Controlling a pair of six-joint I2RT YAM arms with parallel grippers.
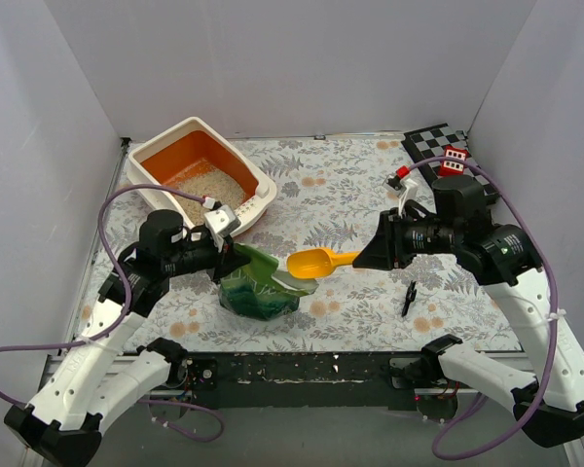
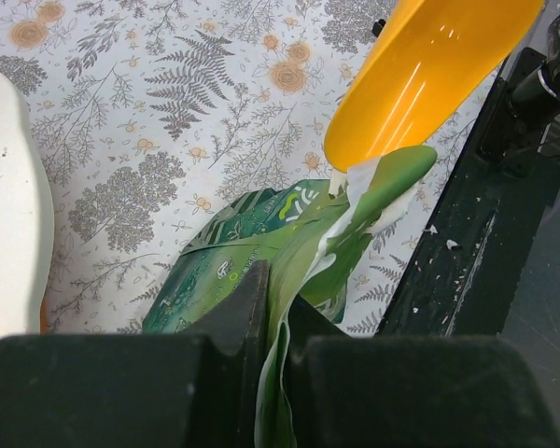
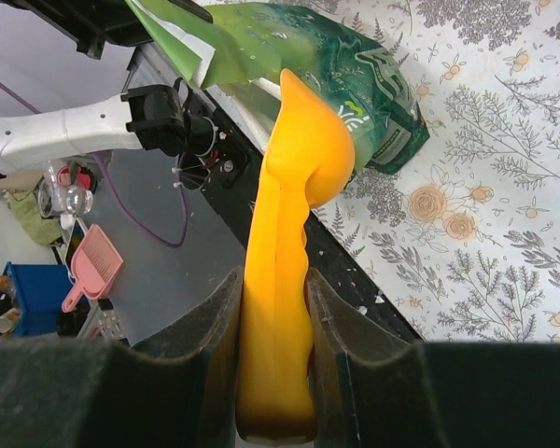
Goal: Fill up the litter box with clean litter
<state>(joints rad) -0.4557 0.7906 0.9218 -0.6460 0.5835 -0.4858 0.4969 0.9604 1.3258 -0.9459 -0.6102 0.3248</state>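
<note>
Our left fingers are pinched shut on the top edge of the glossy green bag, which stands on the floral bench just ahead of and below them. Our right fingers clamp the handle of the yellow-orange scoop, whose bowl reaches out ahead of them to the bag's mouth. The litter box sits near the left fingers, beyond them and to their left, with a patch of clean litter lying in its orange basin.

Both arms bend inward, facing each other. Left gripper pinches a green bag by its edge; right gripper clamps a yellow scoop by its handle.
</note>
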